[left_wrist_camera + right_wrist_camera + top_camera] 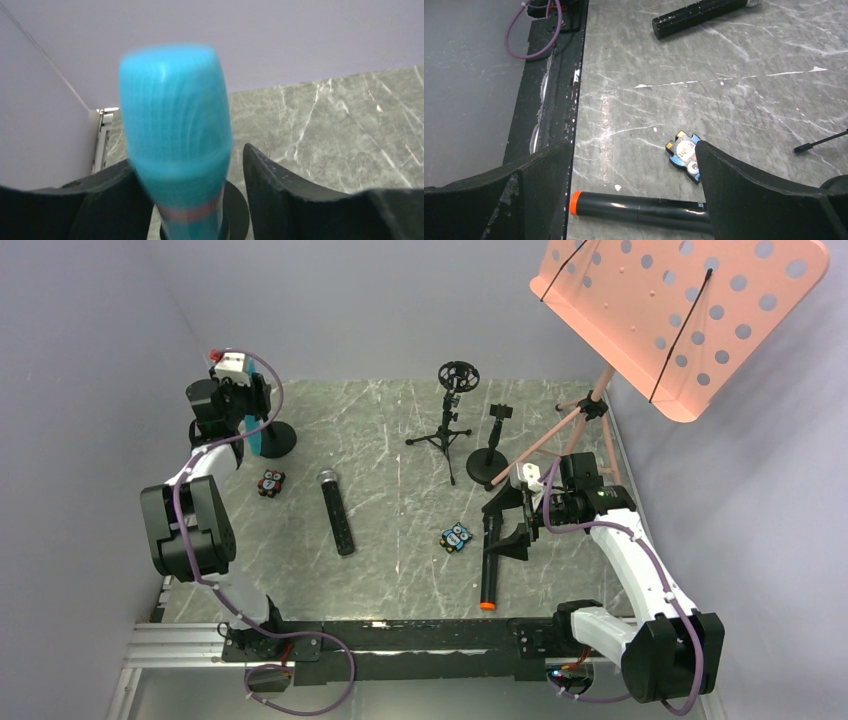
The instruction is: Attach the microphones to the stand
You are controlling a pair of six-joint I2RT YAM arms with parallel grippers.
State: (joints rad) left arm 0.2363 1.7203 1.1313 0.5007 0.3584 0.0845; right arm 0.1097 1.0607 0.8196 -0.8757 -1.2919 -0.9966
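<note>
A light blue microphone stands upright in a round-based stand at the far left. My left gripper is open around it, with a gap between the mic and the right finger. A black microphone with an orange end ring lies on the table. My right gripper hangs wide open well above it, not touching. A black microphone with a silver mesh head lies mid-table.
A tripod stand with a ring mount and a round-based clip stand are at the back. A pink music stand overhangs the right side. One owl figure lies left, a blue one near my right gripper.
</note>
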